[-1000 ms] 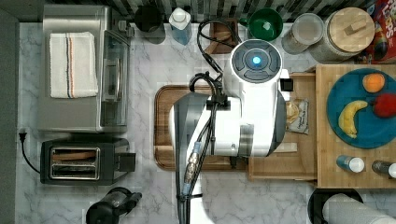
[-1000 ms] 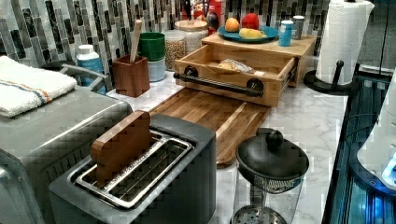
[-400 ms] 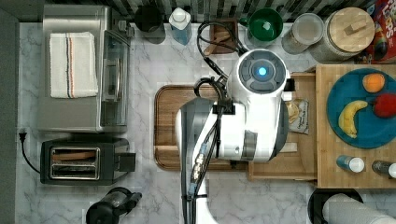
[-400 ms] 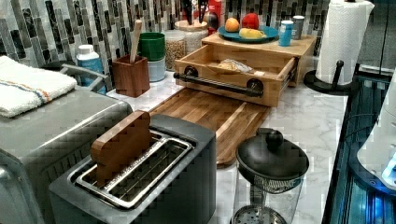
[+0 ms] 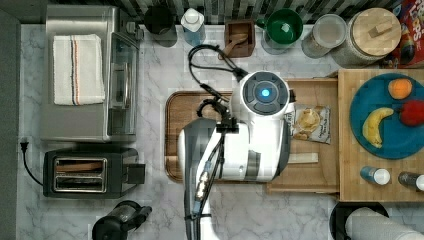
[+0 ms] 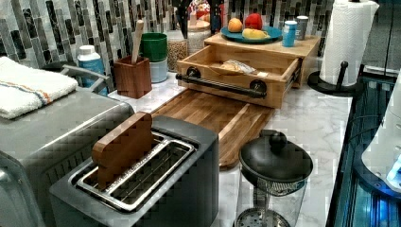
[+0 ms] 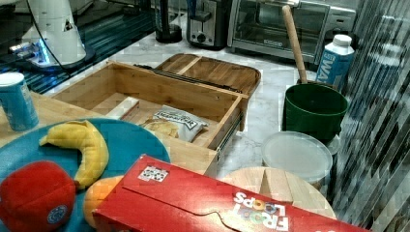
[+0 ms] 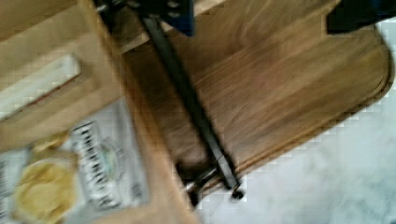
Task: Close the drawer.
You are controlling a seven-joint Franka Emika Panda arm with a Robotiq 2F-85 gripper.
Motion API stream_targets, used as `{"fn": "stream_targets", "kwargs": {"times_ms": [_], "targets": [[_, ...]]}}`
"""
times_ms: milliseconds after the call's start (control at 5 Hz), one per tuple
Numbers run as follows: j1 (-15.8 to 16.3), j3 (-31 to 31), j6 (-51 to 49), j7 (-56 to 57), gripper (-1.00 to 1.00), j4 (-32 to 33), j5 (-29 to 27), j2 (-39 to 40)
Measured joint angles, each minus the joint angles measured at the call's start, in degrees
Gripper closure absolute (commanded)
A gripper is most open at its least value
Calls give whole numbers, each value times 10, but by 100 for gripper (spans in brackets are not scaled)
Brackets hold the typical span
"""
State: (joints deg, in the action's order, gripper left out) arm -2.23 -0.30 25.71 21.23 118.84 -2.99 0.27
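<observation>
The jaws stand open. In the wrist view the black bar handle (image 8: 191,105) runs from about eleven o'clock to five o'clock, over the darker wooden board (image 8: 289,93). The drawer (image 6: 239,71) stands pulled well out, a snack bag (image 7: 180,119) lying inside. It looks light, stiff and on slides; I judge a flat push at the handle's middle best.

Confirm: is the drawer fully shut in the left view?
No, the drawer stands pulled out, its black bar handle over the brown board and a snack bag visible inside.
</observation>
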Motion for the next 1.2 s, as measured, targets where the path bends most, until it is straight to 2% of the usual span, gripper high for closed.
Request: {"fn": "stream_targets", "kwargs": {"times_ms": [200,400,600,800,1000,1200], "targets": [[5,32,0,54,-100,26,5,-3],[21,62,0,103,100,56,5,-10],[38,83,52,149,100,87,15,-14],[38,90,158,188,100,124,35,-14],[28,90,207,219,100,160,37,-13],[16,81,208,225,100,184,47,-11]]}}
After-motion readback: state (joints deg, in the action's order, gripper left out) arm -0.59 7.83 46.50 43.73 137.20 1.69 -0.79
